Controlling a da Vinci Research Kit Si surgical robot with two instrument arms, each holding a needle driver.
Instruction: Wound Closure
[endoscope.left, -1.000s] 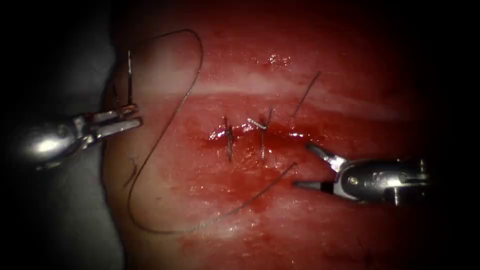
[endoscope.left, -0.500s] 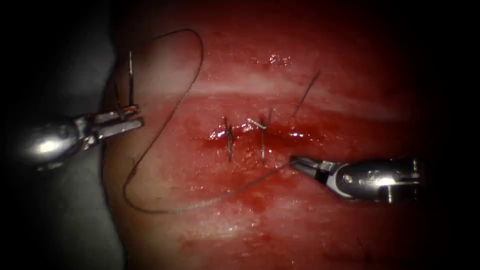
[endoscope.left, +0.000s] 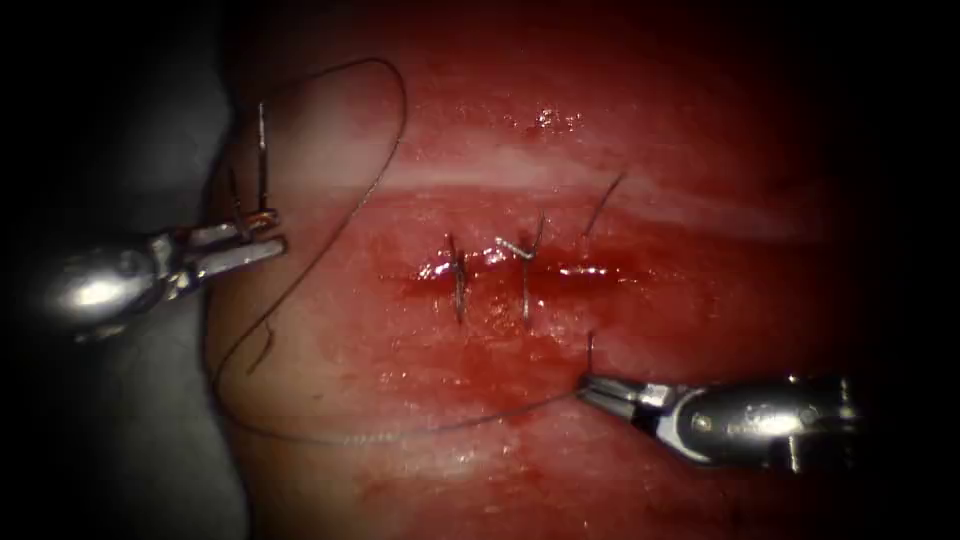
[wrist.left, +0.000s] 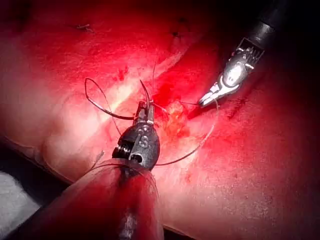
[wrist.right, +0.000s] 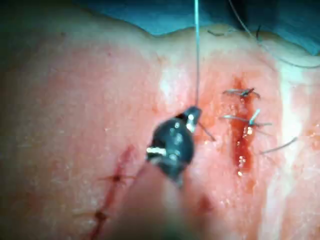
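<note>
My left tool (endoscope.left: 268, 232) is at the tissue's left edge, far left of the cut, jaws shut on the needle (endoscope.left: 262, 160) near one end. The needle stands up from the jaws, outside the tissue. The left wrist view shows the same grip (wrist.left: 145, 107). My right tool (endoscope.left: 590, 386) is below the right end of the cut (endoscope.left: 600, 270), jaws shut on the thread (endoscope.left: 400, 434). From there the thread sweeps left in a wide loop. In the right wrist view it runs taut away from the jaws (wrist.right: 193, 115). A short thread tail (endoscope.left: 605, 205) sticks out above the cut.
Two finished stitches (endoscope.left: 457, 285) (endoscope.left: 527, 275) cross the left part of the cut. Red fluid (endoscope.left: 520, 400) wets the tissue around and below it. A grey cloth (endoscope.left: 150, 150) lies past the tissue's left edge. An older stitched line (wrist.right: 112, 180) marks the tissue elsewhere.
The right tool's jaws closed on the thread and moved down toward the front, pulling thread through. The tail above the cut got shorter and the loop flattened. The left tool stayed put.
</note>
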